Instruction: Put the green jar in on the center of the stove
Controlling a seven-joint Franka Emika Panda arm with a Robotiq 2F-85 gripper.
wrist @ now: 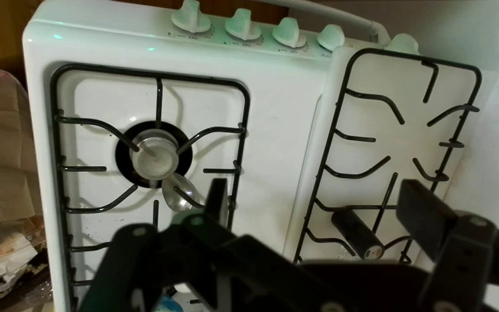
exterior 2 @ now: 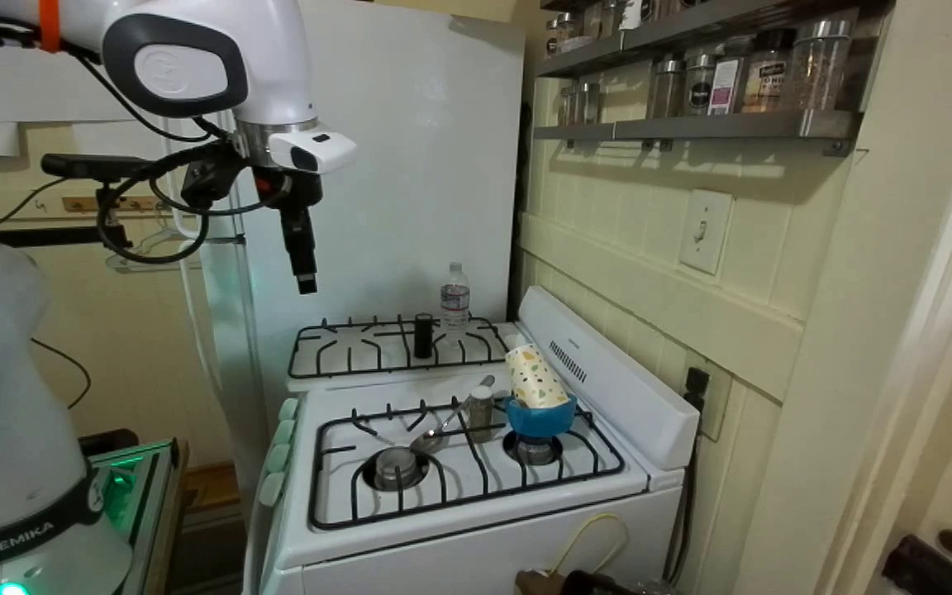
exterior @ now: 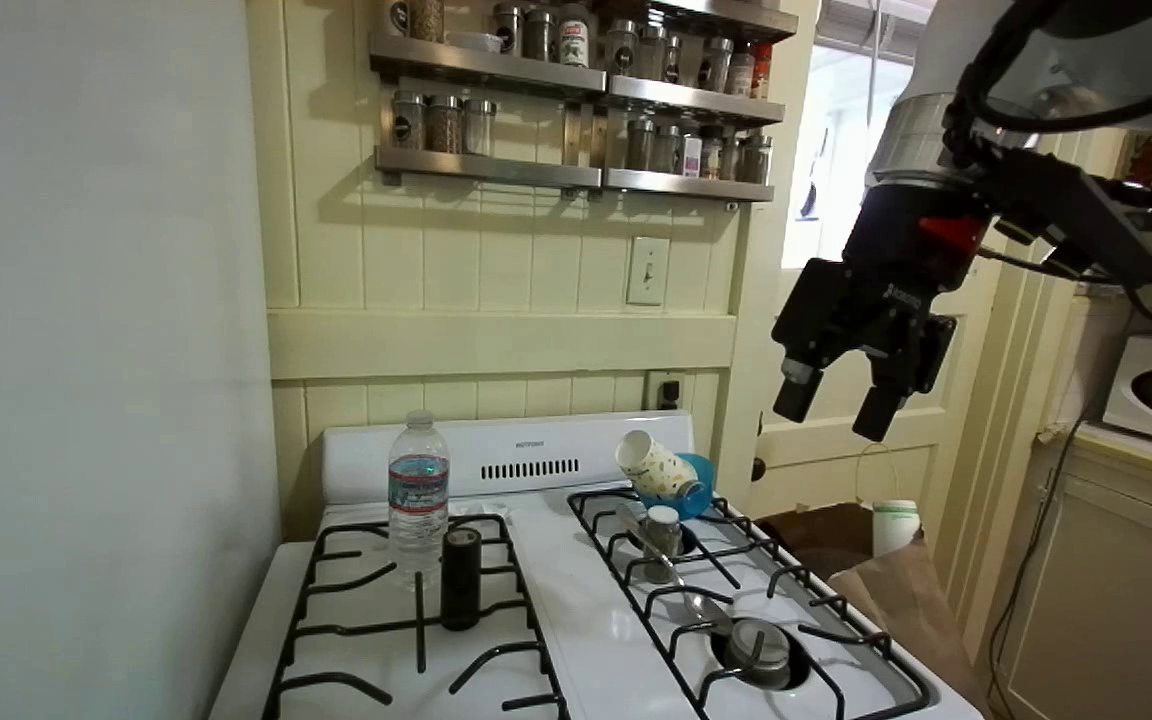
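On the stove: the green jar is stood within the grate, near the blue bowl; what its base is borne by cannot be told.
Spoon: laid along the jar's inner side, its wide end by the burner; whether the jar is touched cannot be told.
Gripper: held high, well apart from the jar, probably so that it can be reached from above without the tilted cup being knocked.
Fingers: parted wide, nothing held, as would suit the jar being straddled.
Middle strip: presumably meant as the centre; the jar is not yet placed there, and a lift over the spoon's handle seems called for.
Jar's top: pale, pointed upward in both exterior views.
Jar's long axis: near vertical, so no turning should be needed.
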